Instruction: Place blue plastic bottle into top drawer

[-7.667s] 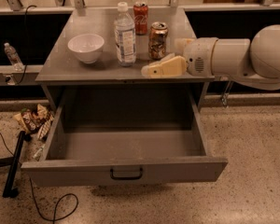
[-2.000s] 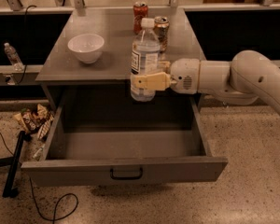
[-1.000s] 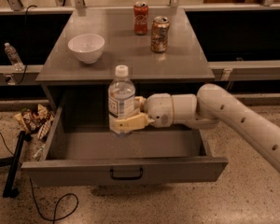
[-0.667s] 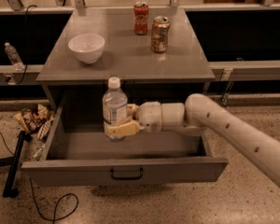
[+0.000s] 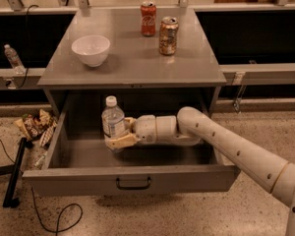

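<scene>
Under the grey surface (image 5: 132, 63) the top drawer (image 5: 187, 178) stands open, and low inside it, left of centre, the pincer (image 5: 117, 140) is opening around the upright blue plastic bottle (image 5: 113, 122), perhaps touching the floor, so only fully letting go remains

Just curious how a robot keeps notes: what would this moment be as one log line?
gripper: opening around blue plastic bottle, inside top drawer | bottle: upright | drawer: open | release: under way
</scene>
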Available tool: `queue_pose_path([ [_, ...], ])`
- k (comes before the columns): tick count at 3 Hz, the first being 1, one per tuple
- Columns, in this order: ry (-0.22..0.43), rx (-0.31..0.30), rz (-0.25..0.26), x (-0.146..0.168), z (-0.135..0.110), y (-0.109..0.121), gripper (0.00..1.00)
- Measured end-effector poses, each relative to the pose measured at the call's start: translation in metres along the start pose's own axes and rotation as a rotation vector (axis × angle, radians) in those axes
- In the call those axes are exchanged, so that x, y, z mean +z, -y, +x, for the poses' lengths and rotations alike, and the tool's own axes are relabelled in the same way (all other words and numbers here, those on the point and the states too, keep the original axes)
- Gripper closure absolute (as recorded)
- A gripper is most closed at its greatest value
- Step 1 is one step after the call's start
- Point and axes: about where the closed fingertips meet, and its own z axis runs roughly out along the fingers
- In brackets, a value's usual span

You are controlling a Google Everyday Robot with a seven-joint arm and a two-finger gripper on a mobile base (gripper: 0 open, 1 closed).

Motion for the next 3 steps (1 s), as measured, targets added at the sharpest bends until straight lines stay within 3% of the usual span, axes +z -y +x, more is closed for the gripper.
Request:
queue_pose_path([
  [2,-0.07,-0.021,0.039,0.006,0.03,0.01,0.3],
  [3,-0.097,-0.046,0.057,0.0,0.024,0.006,0.01],
])
